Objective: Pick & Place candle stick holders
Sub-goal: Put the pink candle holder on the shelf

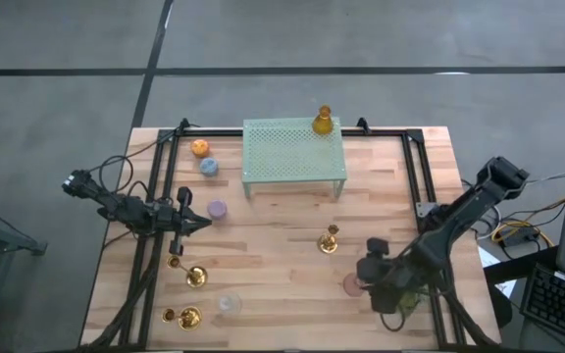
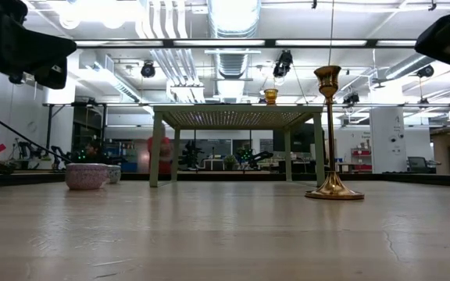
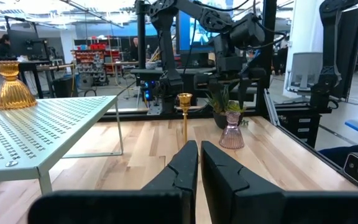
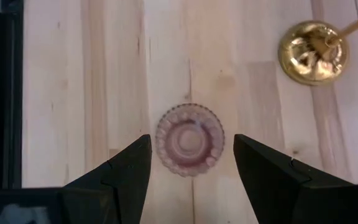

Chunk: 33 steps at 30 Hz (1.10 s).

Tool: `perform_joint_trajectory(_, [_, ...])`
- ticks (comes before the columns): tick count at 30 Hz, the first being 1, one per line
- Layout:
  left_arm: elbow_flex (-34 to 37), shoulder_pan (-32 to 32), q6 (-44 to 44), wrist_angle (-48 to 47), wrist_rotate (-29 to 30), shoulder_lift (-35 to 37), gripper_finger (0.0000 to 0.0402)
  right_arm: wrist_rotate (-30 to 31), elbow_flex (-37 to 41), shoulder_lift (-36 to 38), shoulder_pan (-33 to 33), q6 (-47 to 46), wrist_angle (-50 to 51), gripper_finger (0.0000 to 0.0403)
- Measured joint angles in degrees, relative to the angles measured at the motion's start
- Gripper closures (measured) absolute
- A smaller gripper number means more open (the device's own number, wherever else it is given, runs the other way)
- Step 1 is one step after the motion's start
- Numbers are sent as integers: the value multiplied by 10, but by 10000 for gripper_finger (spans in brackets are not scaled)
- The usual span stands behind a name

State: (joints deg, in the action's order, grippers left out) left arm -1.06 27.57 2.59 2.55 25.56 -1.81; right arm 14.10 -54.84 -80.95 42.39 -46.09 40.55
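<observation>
A pink ribbed candle stick holder (image 4: 189, 139) stands upright on the table near its right edge. My right gripper (image 4: 191, 142) hangs open above it, pointing steeply down, one finger on each side and clear of it. My left gripper (image 3: 199, 167) is shut and level at the table's left (image 1: 199, 224), holding nothing. A gold stemmed holder (image 1: 330, 240) stands on its round base at mid-table, and two more (image 1: 194, 277) stand near the left front. An amber holder (image 1: 322, 122) sits on the pale green mesh rack (image 1: 292, 152). Orange (image 1: 199, 148), blue (image 1: 209, 167), purple (image 1: 218, 209) and clear (image 1: 229, 303) cups stand on the left half.
A small green potted plant (image 3: 219, 102) stands just right of the pink holder, under the right arm. Black frame rails (image 1: 422, 172) run along the table's left, right and far sides. Bare wood lies between the rack and the table's near edge.
</observation>
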Motion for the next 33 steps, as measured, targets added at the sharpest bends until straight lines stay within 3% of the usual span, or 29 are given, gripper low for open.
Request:
perform_joint_trajectory(7, [0, 0, 0, 0, 0, 0, 376, 0, -18, -24, 0, 6, 0, 174])
perform_joint_trajectory(19, [0, 0, 0, 0, 0, 0, 376, 9, -17, -31, 0, -7, 16, 77])
perform_joint_trajectory(29, [0, 0, 0, 0, 0, 0, 376, 10, -13, -54, 23, -35, 16, 78])
perform_joint_trajectory(33, [0, 0, 0, 0, 0, 0, 376, 39, -7, -54, 42, -56, 15, 78])
